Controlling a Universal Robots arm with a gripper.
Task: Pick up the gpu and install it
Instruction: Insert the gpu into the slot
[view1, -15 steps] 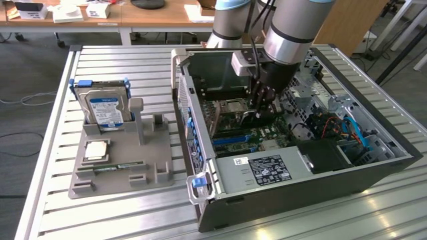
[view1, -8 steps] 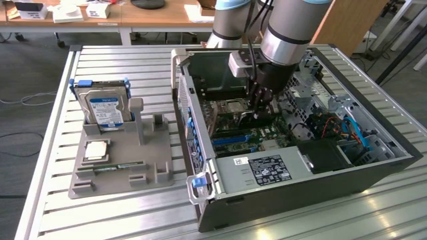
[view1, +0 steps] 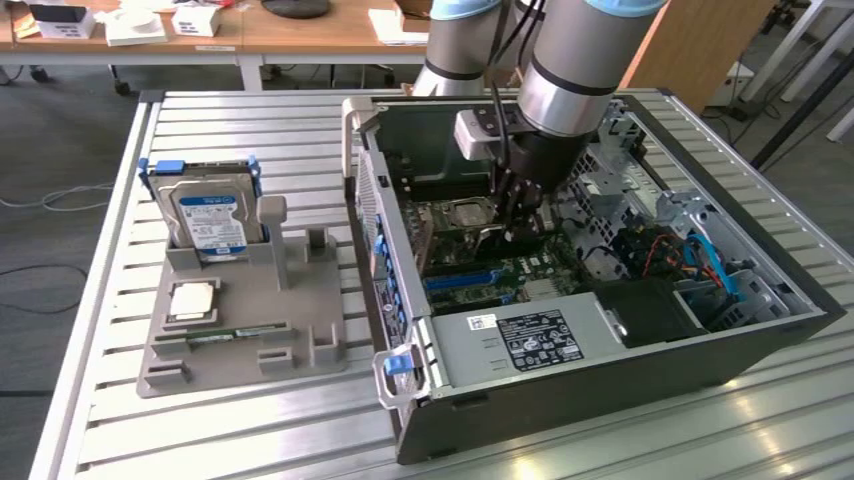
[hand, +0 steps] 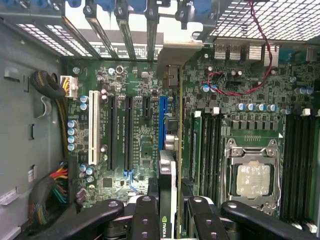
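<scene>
GPU clamped edge-on in gripper jaws, over mobo inside PC case. Slatted metal bench, wooden desks behind.

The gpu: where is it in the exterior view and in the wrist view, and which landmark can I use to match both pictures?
Exterior view: the gpu hangs under the gripper, inside the open computer case, over the motherboard.
Wrist view: the gpu is seen edge-on between the fingers, close to the blue slot.
Shared landmark: the CPU socket, with its silver frame, also in the wrist view.
</scene>
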